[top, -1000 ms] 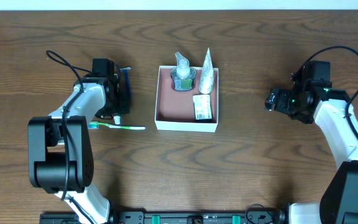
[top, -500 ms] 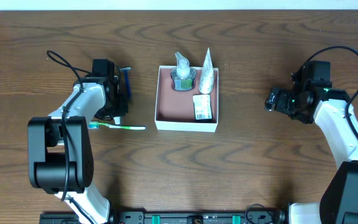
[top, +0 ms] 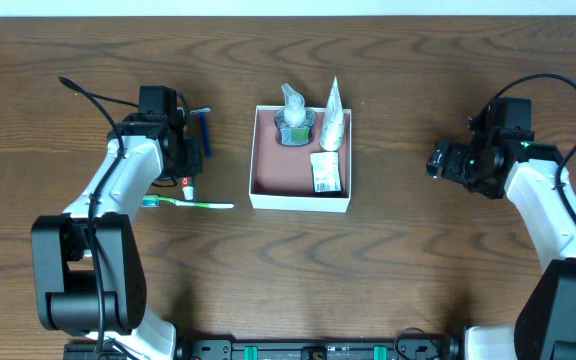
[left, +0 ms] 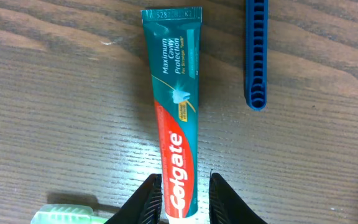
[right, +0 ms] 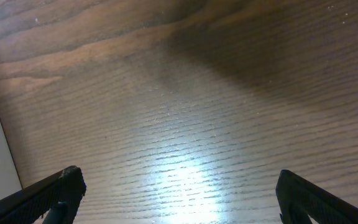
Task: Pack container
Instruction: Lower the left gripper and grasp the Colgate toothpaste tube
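Container (top: 298, 202) at centre of surface (top: 418, 280), partly packed: bottle (top: 293, 120), white tube (top: 332, 120) and small packet (top: 326, 172) lie inside, along far and right walls; near-left floor bare.

Left to pack, all on surface left of container: toothpaste (left: 176, 118), blue razor (left: 257, 53), green toothbrush (top: 190, 203).

Left gripper (left: 184, 190) low over toothpaste, jaws slightly apart, straddling its cap end, not visibly pinching. Likely next item.

Right gripper (right: 179, 199) well right of container, jaws wide apart, empty.

Roughly halfway.
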